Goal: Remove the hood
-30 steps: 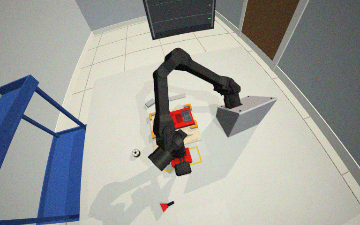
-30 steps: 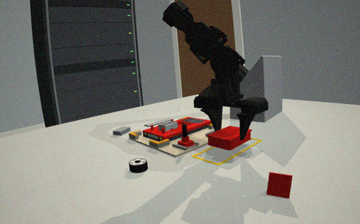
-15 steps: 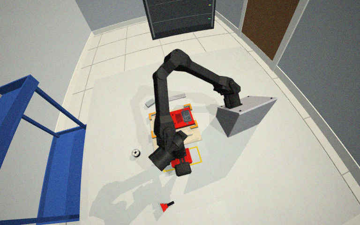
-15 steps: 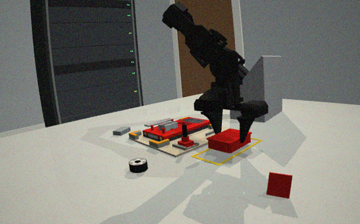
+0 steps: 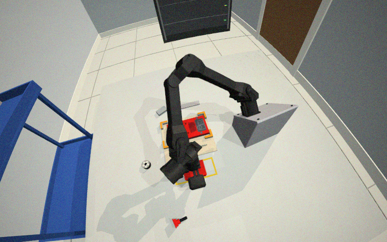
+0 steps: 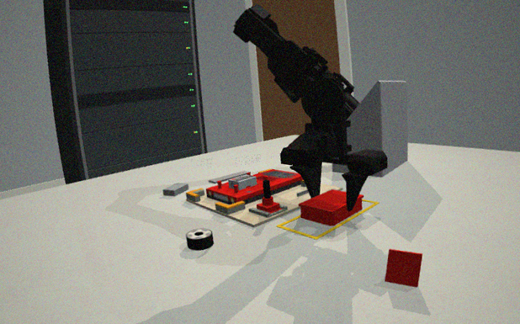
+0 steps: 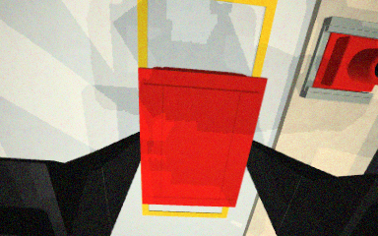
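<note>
The red hood [image 5: 203,168] [image 6: 320,213] [image 7: 197,123] is between the two black fingers of my gripper [image 6: 332,202] [image 7: 194,141], which is shut on its long sides. The hood is level and low over the yellow outline of the marked area [image 5: 214,166] [image 6: 297,232] [image 7: 143,39]. Yellow line shows past both of its short ends in the wrist view. Whether its underside touches the table cannot be told. The red toy car [image 5: 196,134] [image 6: 246,193] lies between orange corner blocks, with a grey engine block showing at its open front.
A pale board [image 5: 211,145] [image 6: 244,218] under the car borders the marked area. It bears a red piece with a black upright handle [image 6: 267,190]. A black-and-silver wheel [image 5: 145,164] [image 6: 199,238], grey bars [image 5: 190,105] and a red piece [image 5: 176,222] [image 6: 403,267] lie around.
</note>
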Controlling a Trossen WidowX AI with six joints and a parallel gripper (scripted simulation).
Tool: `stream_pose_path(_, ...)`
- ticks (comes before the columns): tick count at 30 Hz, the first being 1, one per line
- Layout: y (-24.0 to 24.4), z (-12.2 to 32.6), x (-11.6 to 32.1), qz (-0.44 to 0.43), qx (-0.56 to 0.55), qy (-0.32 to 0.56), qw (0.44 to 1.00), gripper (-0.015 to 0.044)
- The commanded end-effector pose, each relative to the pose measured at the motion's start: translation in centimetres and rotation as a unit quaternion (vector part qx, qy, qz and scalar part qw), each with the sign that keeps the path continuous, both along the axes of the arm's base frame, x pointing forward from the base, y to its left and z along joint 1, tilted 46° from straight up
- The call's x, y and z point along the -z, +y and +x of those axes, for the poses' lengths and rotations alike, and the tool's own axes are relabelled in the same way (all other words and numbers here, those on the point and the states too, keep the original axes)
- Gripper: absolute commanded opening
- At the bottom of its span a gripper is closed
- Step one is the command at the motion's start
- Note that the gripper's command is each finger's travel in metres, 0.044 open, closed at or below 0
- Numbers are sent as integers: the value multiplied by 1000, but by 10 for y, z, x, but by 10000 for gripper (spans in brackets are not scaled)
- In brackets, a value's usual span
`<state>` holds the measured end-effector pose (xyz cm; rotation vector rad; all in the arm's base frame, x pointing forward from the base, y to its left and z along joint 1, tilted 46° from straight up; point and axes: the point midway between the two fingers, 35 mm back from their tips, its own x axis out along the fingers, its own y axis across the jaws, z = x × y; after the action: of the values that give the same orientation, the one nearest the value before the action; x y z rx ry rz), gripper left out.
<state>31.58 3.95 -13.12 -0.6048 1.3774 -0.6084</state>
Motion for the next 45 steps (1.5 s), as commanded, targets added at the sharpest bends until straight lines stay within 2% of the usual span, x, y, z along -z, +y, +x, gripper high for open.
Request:
stream_pose_path(1, 0, 0, 0, 0, 0, 0, 1000, 26)
stream_pose_path(17, 2, 0, -2, 0, 0, 0, 1000, 440)
stream_pose_path(25, 52, -6, -49, -1, 0, 0, 1000, 440)
stream_pose_path(45, 52, -6, -49, -1, 0, 0, 1000, 440)
